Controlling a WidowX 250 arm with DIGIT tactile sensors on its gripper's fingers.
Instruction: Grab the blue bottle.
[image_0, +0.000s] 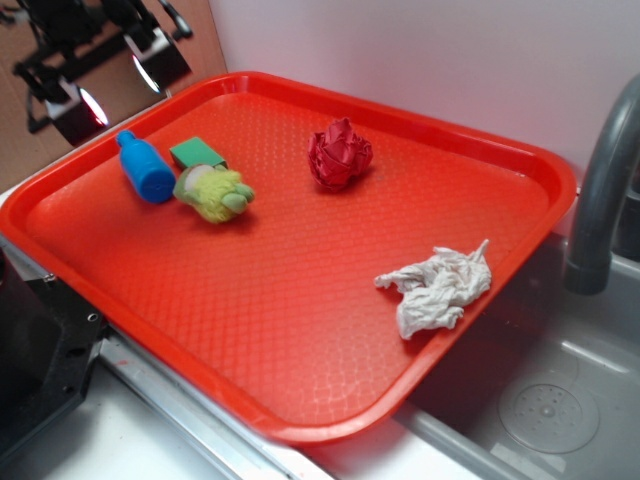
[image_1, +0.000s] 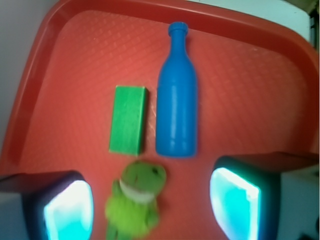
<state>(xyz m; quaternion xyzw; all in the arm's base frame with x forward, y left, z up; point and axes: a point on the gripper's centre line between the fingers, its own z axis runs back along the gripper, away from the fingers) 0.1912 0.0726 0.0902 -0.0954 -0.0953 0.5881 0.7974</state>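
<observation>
The approach is in hand: the gripper (image_1: 150, 210) hangs with jaws wide apart and empty above the red tray (image_1: 260, 100), where the blue bottle (image_1: 176, 100) lies flat at 10 o'clock, just beside the green block (image_1: 128, 119), so the next move should bring the jaws forward and down around its body.

No readable text, labels, brands or numbers anywhere.

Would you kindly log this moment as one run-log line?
gripper: open, above tray | blue bottle: lying flat, ungrasped | green block: beside bottle

The blue bottle (image_0: 146, 171) (image_1: 177, 100) lies flat on its side, capped neck toward the tray's rim
</observation>
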